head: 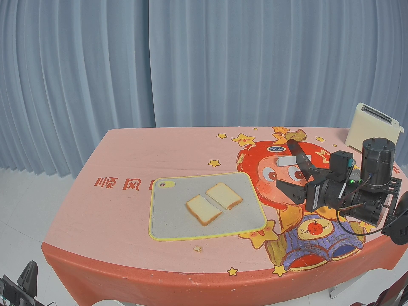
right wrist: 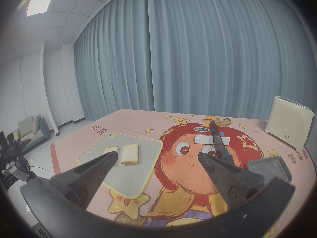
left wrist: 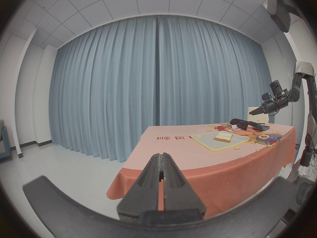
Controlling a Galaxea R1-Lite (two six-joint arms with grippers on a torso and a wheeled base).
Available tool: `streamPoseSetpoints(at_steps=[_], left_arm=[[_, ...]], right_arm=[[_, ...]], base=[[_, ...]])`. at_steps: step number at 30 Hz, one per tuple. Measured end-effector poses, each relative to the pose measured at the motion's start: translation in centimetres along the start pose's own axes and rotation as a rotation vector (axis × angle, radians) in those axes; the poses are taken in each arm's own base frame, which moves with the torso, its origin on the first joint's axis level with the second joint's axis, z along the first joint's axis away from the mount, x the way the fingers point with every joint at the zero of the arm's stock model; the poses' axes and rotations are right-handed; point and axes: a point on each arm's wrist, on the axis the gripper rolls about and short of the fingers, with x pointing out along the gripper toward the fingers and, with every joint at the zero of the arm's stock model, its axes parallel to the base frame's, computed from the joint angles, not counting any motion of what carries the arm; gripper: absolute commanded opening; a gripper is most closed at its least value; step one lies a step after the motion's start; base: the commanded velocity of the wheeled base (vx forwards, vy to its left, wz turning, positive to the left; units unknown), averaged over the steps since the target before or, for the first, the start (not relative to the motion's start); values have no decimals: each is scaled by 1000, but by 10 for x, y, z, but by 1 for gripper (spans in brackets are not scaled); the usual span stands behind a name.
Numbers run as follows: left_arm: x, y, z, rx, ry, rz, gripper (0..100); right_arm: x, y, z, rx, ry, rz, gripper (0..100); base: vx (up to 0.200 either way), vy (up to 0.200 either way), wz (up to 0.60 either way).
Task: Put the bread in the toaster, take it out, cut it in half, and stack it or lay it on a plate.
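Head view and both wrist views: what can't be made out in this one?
Toaster, head view: the slots' inside, too small and shallowly angled to tell whether anything is in them.
Grey tray, right wrist view: one part hidden behind the right gripper's jaws.
Knife, right wrist view: its near end hidden behind the same jaws.
Small bit by the cutting board's front edge, head view: too small to identify.
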Motion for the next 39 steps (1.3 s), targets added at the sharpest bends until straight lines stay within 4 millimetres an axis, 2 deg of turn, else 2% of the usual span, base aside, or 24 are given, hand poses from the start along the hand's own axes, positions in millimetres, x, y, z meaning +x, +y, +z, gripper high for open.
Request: streamPoseSetpoints(at_steps=[18,26,34,39], left_arm=[[0,0,0,0,0,0,0],[0,0,0,0,0,0,0],[0,0,0,0,0,0,0],[0,0,0,0,0,0,0]], right_arm=[[11,2,14,-6,-34,2,100],[15,5,26,-15,-22,5,100],[23,9,52,-16,-59,18,100],[28,9,52,-16,-51,18,100]], base=[[0,0,0],[0,0,0],[0,0,0],[0,0,0]])
